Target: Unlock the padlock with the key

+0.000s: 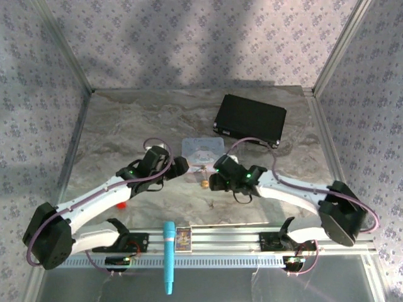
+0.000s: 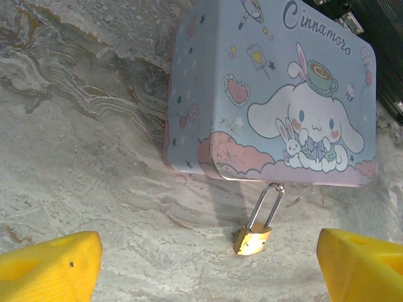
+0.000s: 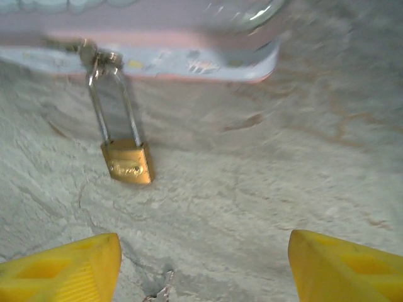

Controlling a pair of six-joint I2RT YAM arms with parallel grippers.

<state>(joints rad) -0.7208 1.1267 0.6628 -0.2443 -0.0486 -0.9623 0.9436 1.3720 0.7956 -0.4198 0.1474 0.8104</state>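
Observation:
The small brass padlock (image 2: 252,239) lies on the marble table, its steel shackle hooked through the latch of the pale lavender Cinnamoroll tin (image 2: 271,94). My left gripper (image 2: 208,251) hovers just short of it, open, with the padlock a little beyond its yellow fingertips (image 2: 56,264) and nothing between them. My right gripper (image 3: 204,258) faces the padlock (image 3: 128,162) from the other side, also open and empty. The silver tip of the key (image 3: 157,292) lies on the table by its left finger. From above, both grippers meet around the padlock (image 1: 204,183) below the tin (image 1: 203,148).
A black case (image 1: 250,119) lies at the back right. A small red block (image 1: 124,203) sits under the left arm. A light blue pen-like tool (image 1: 169,255) and a small card box (image 1: 183,238) rest on the front rail. Floral-patterned walls enclose the table.

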